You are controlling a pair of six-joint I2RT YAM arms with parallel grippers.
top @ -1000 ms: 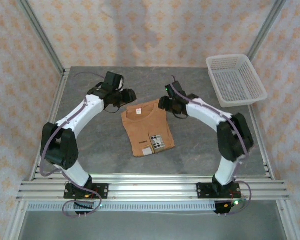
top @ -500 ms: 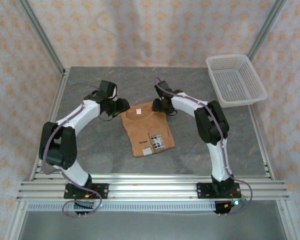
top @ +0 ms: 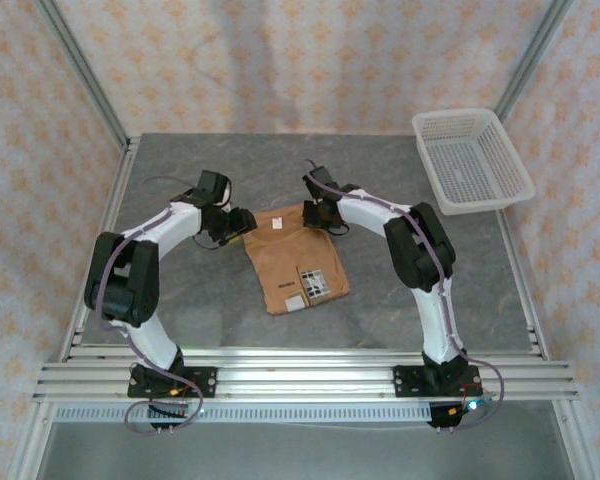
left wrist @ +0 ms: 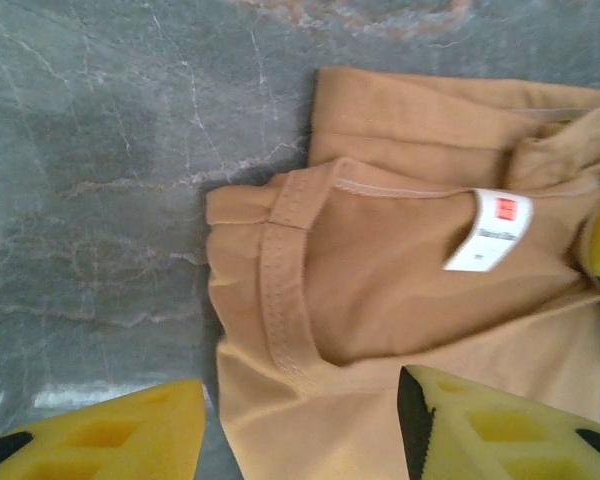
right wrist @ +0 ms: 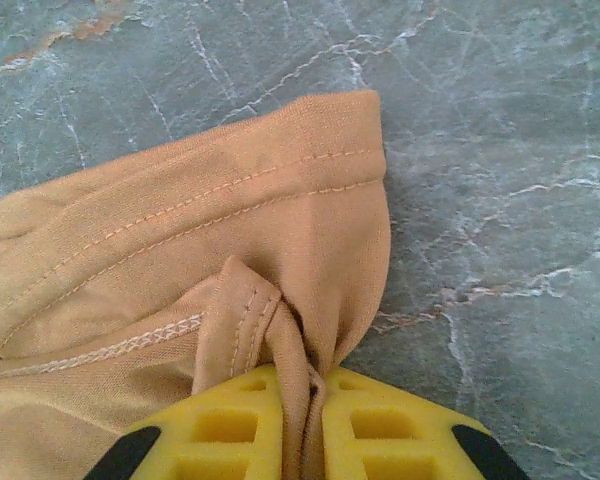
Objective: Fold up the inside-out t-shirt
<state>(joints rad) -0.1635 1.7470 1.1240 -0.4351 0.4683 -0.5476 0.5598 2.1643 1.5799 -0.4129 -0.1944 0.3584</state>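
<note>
The orange-tan inside-out t-shirt (top: pixel 292 255) lies folded into a rectangle mid-table, its white neck label (left wrist: pixel 490 230) beside the collar (left wrist: pixel 285 290). Another white printed tag (top: pixel 315 282) sits near its front edge. My left gripper (top: pixel 242 222) stands open at the shirt's far left corner, and its yellow fingers (left wrist: pixel 110 435) straddle the collar edge. At the far right corner my right gripper (top: pixel 318 212) is shut on a bunched fold of cloth (right wrist: pixel 302 380), which is pinched between its yellow pads (right wrist: pixel 380 430).
A white plastic mesh basket (top: pixel 470 160) stands at the back right of the grey marbled table (top: pixel 180 300). An aluminium rail (top: pixel 300 375) runs along the near edge, with the arm bases on it.
Both grippers have come down toward the shirt's far corners. The right one has closed on the cloth at the far right corner.
</note>
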